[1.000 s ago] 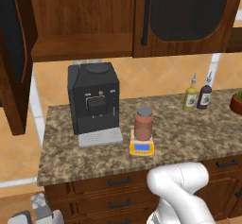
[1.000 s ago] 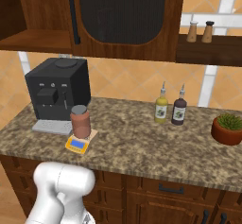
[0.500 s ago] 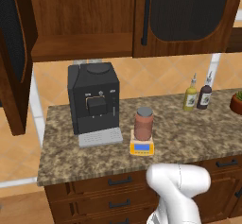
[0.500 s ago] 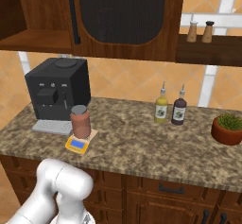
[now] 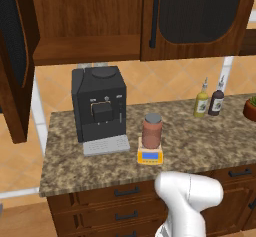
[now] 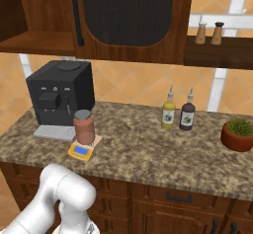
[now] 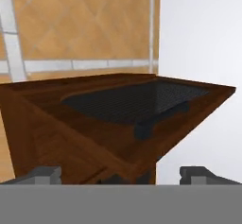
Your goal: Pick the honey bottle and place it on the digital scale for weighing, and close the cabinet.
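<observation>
On the digital scale (image 5: 150,156) the honey bottle (image 5: 152,131) stays put, gripper (image 7: 121,173) apparently spread, facing the cabinet door (image 7: 127,107).

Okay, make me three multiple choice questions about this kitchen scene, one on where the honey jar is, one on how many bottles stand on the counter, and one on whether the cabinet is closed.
1. Where does the stout reddish-brown honey jar with the grey lid stand?
A. On the small yellow digital scale
B. On the black coffee machine's tray
C. On the open cabinet shelf

2. How many slim bottles stand together on the speckled stone counter?
A. One
B. Two
C. Four

3. What is the state of the dark-brown wooden wall cabinet?
A. Both doors shut
B. Its left door swung open
C. Doors removed

Answers:
1 A: the jar sits upright on the scale's plate, beside the coffee machine.
2 B: a yellow bottle and a dark one stand side by side.
3 B: the left door stands out, baring the shelf.
</observation>
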